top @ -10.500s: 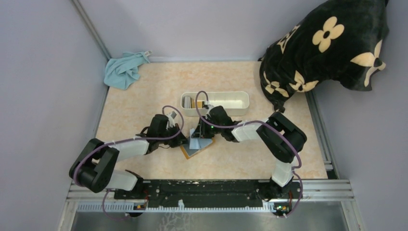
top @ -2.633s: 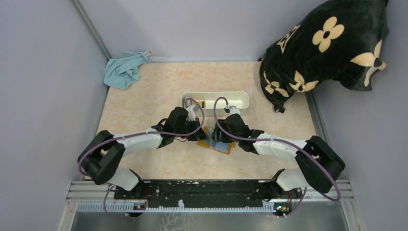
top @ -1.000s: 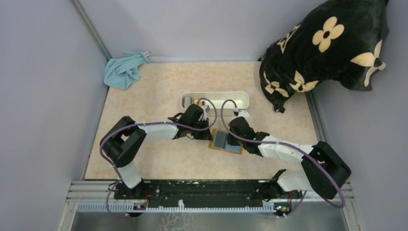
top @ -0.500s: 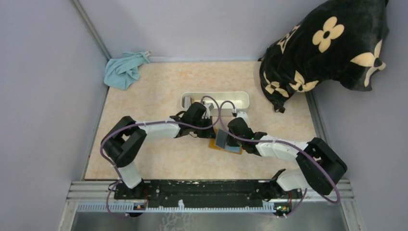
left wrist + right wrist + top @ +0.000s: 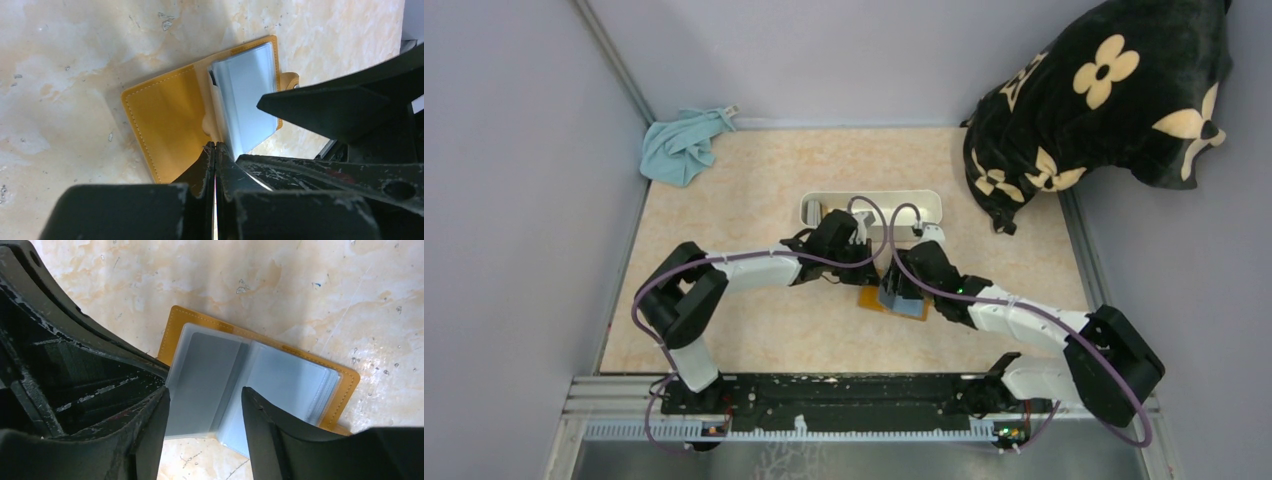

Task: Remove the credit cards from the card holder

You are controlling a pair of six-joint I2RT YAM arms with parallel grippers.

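Note:
The card holder (image 5: 894, 300) lies open on the table, orange-brown with pale blue-grey plastic sleeves (image 5: 210, 375). My left gripper (image 5: 215, 145) is shut, and its tips rest at the holder's fold (image 5: 207, 125) beside the bare inner cover (image 5: 165, 120). My right gripper (image 5: 205, 410) hangs open over the holder's far edge, and one sleeve page stands up between its fingers (image 5: 270, 430) without being pinched. I cannot tell whether any of the credit cards sits in the sleeves. Small greyish and tan pieces (image 5: 822, 214) show in the white tray's left end.
The long white tray (image 5: 924, 208) stands just behind both wrists. A teal cloth (image 5: 682, 145) lies at the back left corner and a black flowered cushion (image 5: 1104, 90) at the back right. Grey walls close in the left and back sides.
My right gripper has opened and let go of the sleeve page it had lifted. It has moved to the right. The left gripper stays shut.

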